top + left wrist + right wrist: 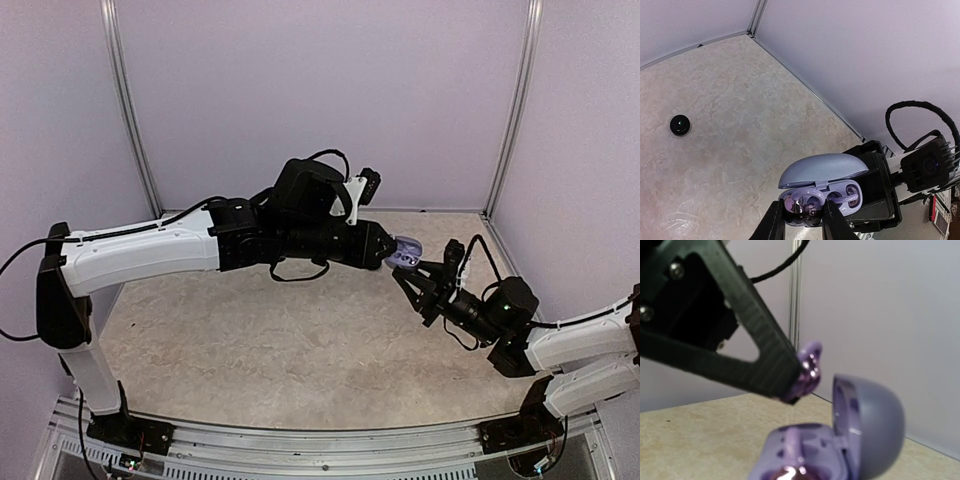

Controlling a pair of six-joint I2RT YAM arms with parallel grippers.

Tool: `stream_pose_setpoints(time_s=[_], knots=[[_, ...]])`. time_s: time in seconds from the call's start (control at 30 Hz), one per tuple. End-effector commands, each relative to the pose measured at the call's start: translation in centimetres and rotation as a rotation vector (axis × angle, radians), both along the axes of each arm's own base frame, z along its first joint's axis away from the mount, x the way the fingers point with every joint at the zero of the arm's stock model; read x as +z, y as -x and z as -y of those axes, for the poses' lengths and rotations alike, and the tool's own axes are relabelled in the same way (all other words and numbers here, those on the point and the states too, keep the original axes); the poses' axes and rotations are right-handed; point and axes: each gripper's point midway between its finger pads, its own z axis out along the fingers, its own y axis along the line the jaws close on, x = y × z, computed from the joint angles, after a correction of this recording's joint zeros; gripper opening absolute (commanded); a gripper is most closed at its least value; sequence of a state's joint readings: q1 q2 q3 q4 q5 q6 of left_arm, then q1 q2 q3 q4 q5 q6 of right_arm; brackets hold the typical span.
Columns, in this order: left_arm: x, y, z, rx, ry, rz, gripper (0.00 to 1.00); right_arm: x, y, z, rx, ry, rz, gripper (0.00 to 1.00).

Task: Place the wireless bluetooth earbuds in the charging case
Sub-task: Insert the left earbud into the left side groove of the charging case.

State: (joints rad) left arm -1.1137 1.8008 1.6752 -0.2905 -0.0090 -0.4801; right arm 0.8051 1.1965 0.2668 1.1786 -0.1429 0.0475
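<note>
The lilac charging case (822,170) is held off the table with its lid open. My right gripper (412,275) is shut on it from behind, though its own fingers are out of the right wrist view. My left gripper (802,215) is shut on a glossy purple earbud (796,205) with an ear hook, right at the case's left bay. A second purple earbud (847,194) lies in the right bay. The right wrist view shows the left arm's black finger (755,350) holding that earbud (807,372) just above the open case (805,450).
A small round black puck (680,125) lies on the beige table (740,100) far from both grippers. Pale walls close the back and both sides, and a metal rail (320,440) runs along the near edge.
</note>
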Motion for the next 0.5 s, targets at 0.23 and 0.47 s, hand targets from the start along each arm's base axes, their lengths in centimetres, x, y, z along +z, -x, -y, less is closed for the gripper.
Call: stream_pose_setpoints(time_s=[0.23,0.47], knots=[[-0.37,0.24,0.65,-0.002,-0.027,0.012,0.28,1.82,0.47,-0.67,0.043,-0.066,0.030,0.00],[-0.62,0.35,0.97,-0.011,-0.028,0.007,0.30,1.85,0.58,-0.76,0.052,-0.072,0.031,0.00]])
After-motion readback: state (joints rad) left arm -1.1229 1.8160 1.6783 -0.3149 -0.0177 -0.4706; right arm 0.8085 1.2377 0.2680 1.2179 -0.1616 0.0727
